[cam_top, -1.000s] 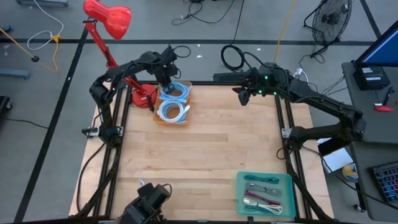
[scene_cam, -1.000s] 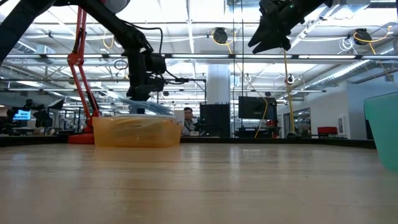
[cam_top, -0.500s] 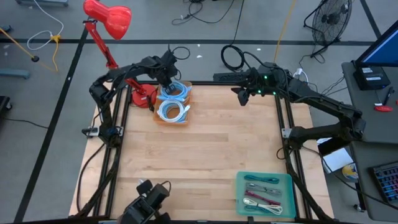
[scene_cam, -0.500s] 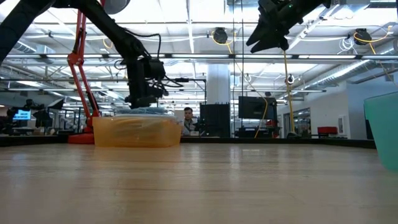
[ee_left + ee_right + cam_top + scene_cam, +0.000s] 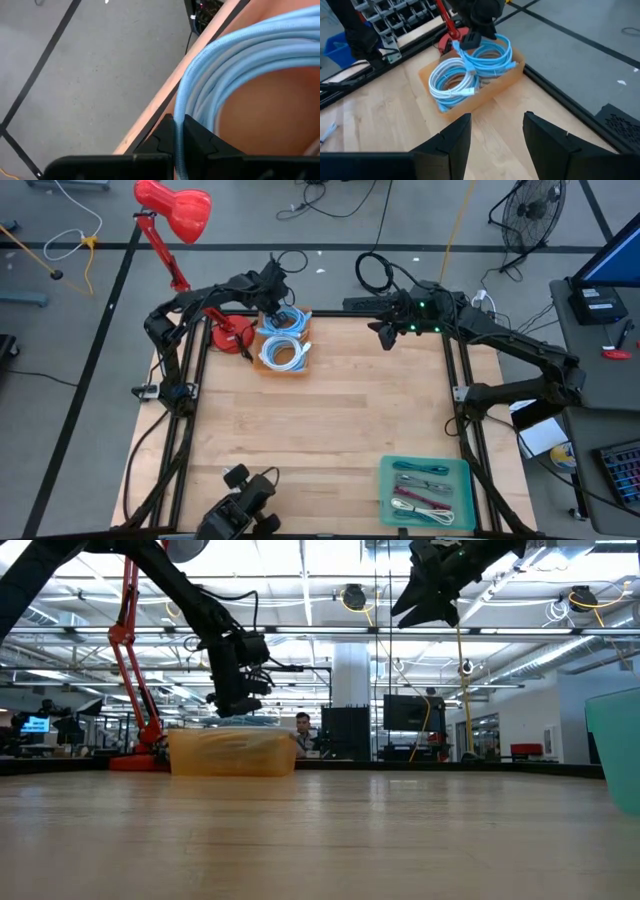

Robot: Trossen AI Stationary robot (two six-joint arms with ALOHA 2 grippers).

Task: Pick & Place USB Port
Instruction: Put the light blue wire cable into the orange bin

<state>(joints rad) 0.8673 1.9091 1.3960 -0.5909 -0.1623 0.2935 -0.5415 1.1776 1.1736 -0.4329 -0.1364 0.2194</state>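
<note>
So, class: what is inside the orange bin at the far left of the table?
The orange bin holds coiled cables: a light blue coil pinched by the shut left gripper, and a paler coil beside it. The bin floor beneath them is mostly covered.

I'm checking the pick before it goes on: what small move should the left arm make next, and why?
Probably opening the fingers to let the cable go. The left gripper is shut on a strand of the blue cable coil, which lies in the orange bin beside a paler coil, so opening gently should free it without dragging the bin. The right gripper hangs open, well apart.
</note>
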